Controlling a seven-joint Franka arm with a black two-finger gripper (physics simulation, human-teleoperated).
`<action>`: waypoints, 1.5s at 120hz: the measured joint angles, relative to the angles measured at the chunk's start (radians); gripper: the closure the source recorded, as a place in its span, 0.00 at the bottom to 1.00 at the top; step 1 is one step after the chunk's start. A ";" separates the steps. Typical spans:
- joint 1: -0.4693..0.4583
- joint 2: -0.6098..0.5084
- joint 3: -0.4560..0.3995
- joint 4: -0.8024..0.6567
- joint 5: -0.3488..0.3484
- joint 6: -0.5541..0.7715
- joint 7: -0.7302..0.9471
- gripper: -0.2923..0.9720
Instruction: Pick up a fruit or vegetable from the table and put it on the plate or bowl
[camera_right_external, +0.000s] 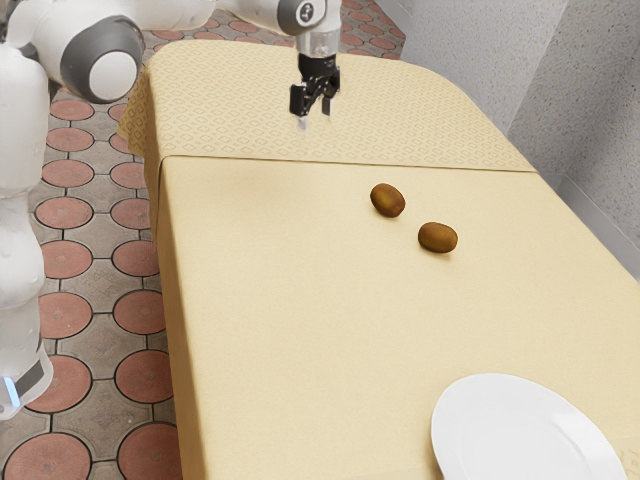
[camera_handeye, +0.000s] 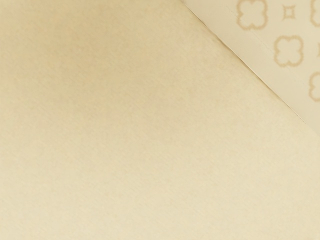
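Two brown kiwis lie on the plain tan cloth: one kiwi (camera_right_external: 387, 200) near the middle, the other kiwi (camera_right_external: 437, 237) a little closer to the exterior view's right. A white plate (camera_right_external: 525, 432) sits at the front right corner of the table. My gripper (camera_right_external: 313, 113) hangs above the patterned cloth near its seam, well left of and behind the kiwis, open with nothing between its fingers. Under the hand, the wrist view has plain cloth (camera_handeye: 125, 140) and a strip of patterned cloth (camera_handeye: 290, 45).
The table (camera_right_external: 280, 330) has a plain cloth in front and a patterned cloth (camera_right_external: 240, 100) behind. Its left edge drops to a tiled floor (camera_right_external: 90, 280). A grey wall (camera_right_external: 560, 90) stands at the right.
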 joint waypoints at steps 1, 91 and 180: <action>0.006 0.016 -0.009 0.017 -0.001 0.000 0.002 0.23; 0.024 0.288 -0.261 0.204 -0.056 0.135 0.086 0.23; 0.066 0.364 -0.298 0.236 -0.055 0.193 0.116 0.23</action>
